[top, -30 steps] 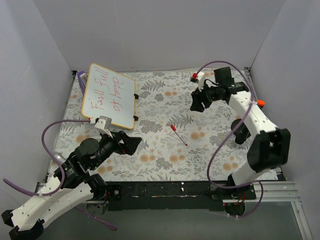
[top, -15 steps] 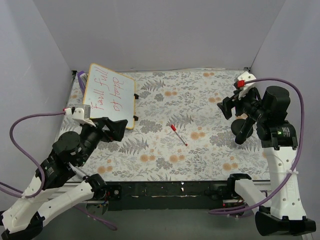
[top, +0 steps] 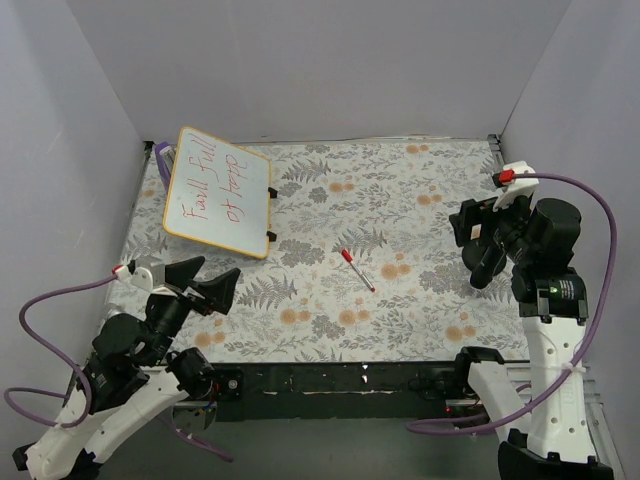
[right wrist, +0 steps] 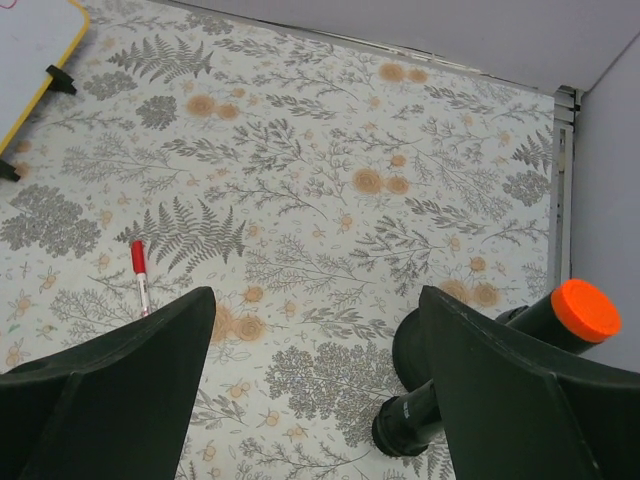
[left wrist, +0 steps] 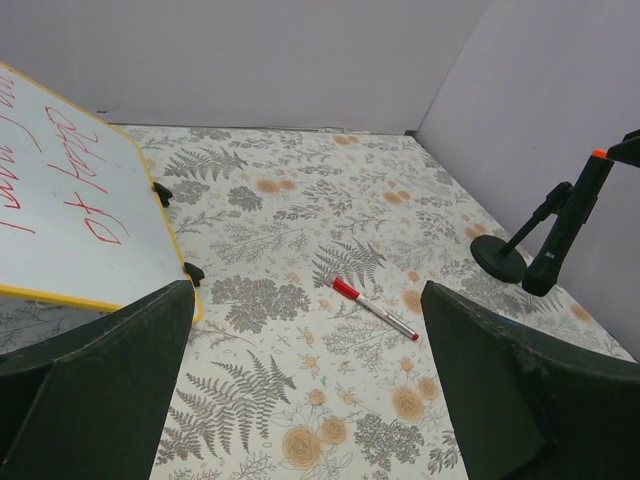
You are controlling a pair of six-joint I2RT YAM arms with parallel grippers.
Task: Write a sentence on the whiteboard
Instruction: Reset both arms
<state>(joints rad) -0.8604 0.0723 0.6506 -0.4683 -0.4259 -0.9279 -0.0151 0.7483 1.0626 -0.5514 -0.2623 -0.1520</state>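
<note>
Red sentence (top: 215,195) looks finished on the whiteboard (top: 252,215), so left gripper (left wrist: 307,290) and right gripper (right wrist: 315,300), both spread wide and empty, should park clear of it and the marker (top: 357,270).

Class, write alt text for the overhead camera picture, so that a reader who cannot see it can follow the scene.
A whiteboard with red handwriting in two lines sits at the far left of a floral-covered table, and a red-capped marker lies alone near the centre. The left gripper and right gripper hang open and empty at the sides.
</note>
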